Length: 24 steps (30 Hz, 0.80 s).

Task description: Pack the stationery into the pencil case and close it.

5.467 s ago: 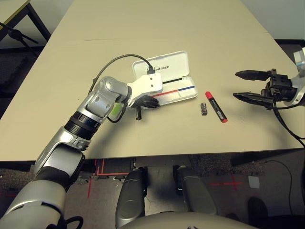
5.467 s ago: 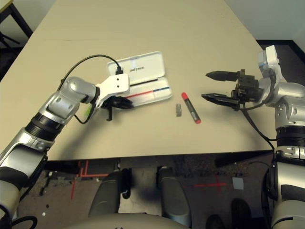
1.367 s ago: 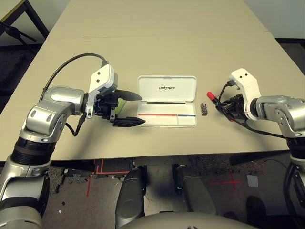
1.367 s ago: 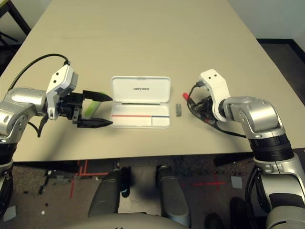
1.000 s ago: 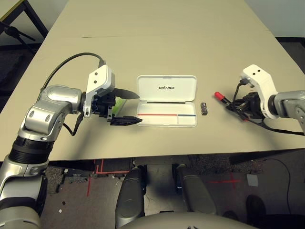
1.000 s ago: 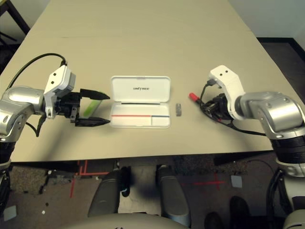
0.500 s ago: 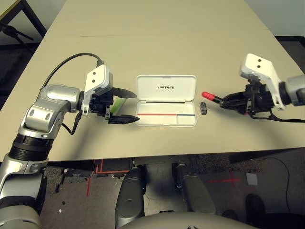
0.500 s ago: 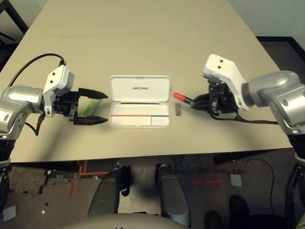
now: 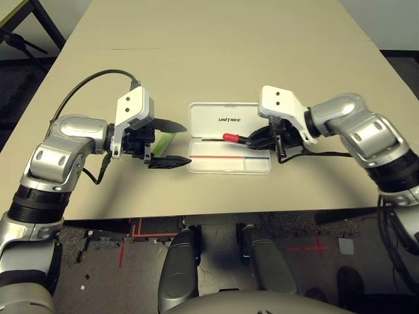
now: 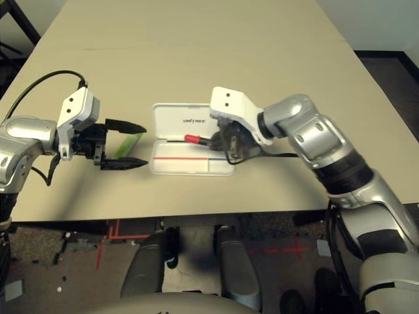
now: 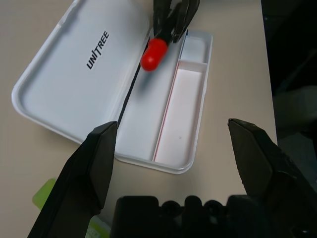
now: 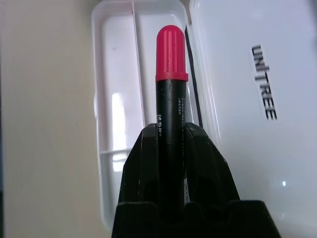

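Marker point(image 9: 233, 138) pinched in right fingers point(image 12: 203, 163) over the open pencil case point(image 9: 229, 147).

My beige table point(image 9: 216, 59) carries the open white pencil case point(image 9: 229, 147), with a light-green stick point(image 9: 163, 140) just left of it.

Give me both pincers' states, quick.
Left pincer: open, holding nothing, beside the case.
Right pincer: shut on the marker, above the open case.
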Each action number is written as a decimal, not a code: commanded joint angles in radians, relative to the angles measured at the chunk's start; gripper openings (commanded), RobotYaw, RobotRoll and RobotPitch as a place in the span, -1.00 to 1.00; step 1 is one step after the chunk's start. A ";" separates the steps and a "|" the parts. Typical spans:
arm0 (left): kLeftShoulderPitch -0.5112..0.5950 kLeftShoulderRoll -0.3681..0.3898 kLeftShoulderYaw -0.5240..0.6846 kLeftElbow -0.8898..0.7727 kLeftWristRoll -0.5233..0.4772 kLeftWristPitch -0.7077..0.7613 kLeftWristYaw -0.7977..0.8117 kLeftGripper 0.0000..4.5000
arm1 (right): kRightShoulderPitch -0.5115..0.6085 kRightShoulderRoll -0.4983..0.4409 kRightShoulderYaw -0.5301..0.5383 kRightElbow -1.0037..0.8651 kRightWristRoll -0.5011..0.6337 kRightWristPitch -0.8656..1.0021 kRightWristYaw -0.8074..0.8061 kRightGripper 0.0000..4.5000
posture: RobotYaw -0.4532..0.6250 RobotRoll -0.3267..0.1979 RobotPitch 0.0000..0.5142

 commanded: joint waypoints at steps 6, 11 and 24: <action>0.003 0.012 0.009 -0.016 0.003 0.007 0.009 1.00 | -0.013 0.112 0.064 0.092 -0.127 -0.159 -0.055 -0.78 | -0.09 0.25 -0.23; -0.001 0.008 0.006 -0.006 0.008 0.015 0.029 1.00 | -0.017 0.169 0.080 0.149 -0.189 -0.244 -0.072 -0.46 | -0.08 0.25 -0.23; -0.025 -0.011 0.001 0.038 0.068 0.124 0.197 1.00 | -0.004 0.157 -0.028 0.212 -0.104 -0.347 0.050 0.98 | -0.08 0.25 -0.21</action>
